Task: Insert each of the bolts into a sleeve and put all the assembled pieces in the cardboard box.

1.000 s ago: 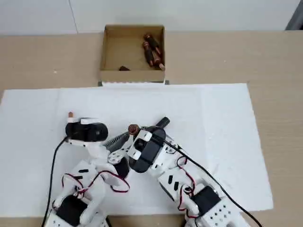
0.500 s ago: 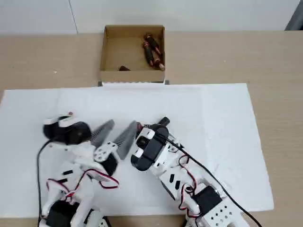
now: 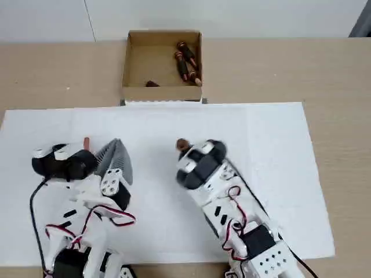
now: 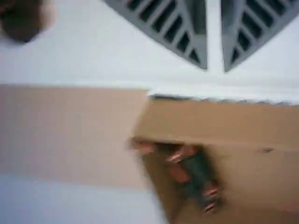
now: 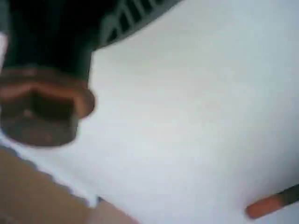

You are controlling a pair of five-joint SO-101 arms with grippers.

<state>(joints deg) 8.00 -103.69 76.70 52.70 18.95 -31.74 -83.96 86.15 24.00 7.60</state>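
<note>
gripping one bolt (image 3: 182,145) — second bolt (image 3: 86,142) loose

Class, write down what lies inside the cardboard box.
Inside the cardboard box, assembled pieces lie bunched near one side wall. A small dark thing sits against the near wall, which covers part of it; what it is cannot be told.

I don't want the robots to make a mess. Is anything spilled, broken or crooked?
Nothing looks spilled or broken. The finished pieces lie together in one corner of the cardboard box. One orange-tipped part lies on the white sheet, not boxed yet.
</note>
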